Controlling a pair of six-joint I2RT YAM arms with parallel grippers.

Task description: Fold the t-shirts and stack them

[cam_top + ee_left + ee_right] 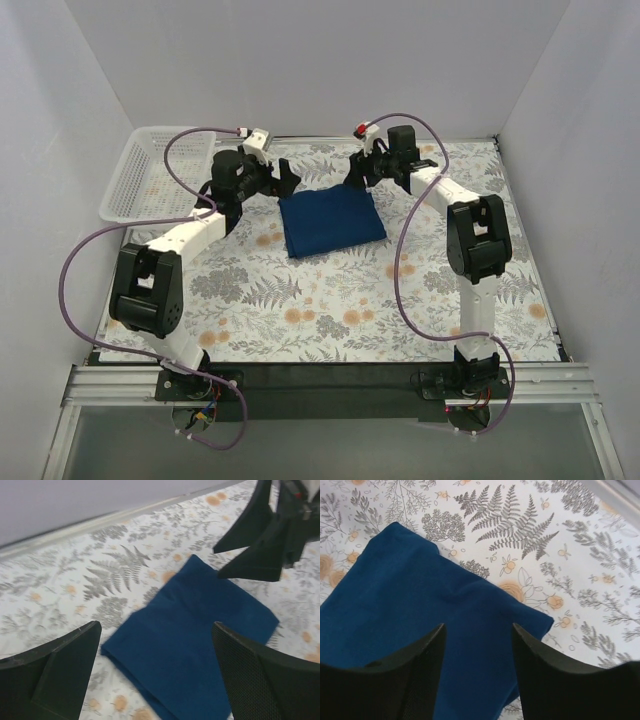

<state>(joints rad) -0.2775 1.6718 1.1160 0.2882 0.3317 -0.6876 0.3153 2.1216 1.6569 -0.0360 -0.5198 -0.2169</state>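
A dark blue t-shirt (331, 220) lies folded into a neat rectangle on the fern-print tablecloth (330, 300) near the back middle. It shows in the left wrist view (195, 630) and in the right wrist view (420, 610). My left gripper (287, 176) hovers open and empty over the shirt's back left corner. My right gripper (358, 170) hovers open and empty over the back right corner. The right gripper's fingers (250, 535) show in the left wrist view beyond the shirt.
A white plastic basket (150, 170) stands at the back left corner. White walls close the table on three sides. Purple cables loop from both arms over the table.
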